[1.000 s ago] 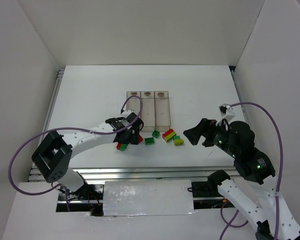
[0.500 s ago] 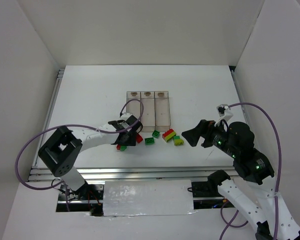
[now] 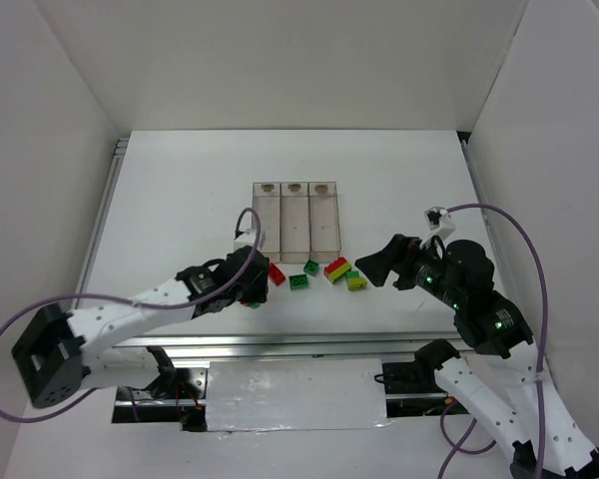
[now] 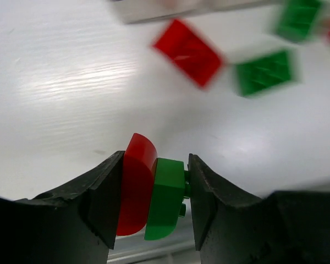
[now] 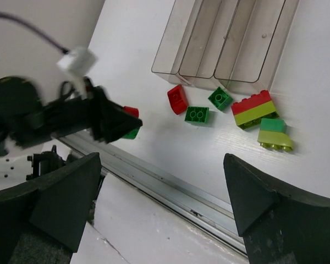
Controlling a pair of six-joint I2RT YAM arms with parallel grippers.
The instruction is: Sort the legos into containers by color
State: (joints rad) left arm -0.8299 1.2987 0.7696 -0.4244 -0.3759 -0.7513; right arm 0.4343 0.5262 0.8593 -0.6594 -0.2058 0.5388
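Risk of mis-sorting: left tool (image 4: 155, 184) pinches a red brick (image 4: 136, 190) joined to a green brick (image 4: 166, 198), near the containers (image 3: 282, 220); dropped together, one colour lands wrong. Right tool (image 3: 379, 267) spread, empty

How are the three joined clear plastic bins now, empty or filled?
Empty: the top view shows bare floors in all three bins; loose plastic bricks lie outside, on the white table.
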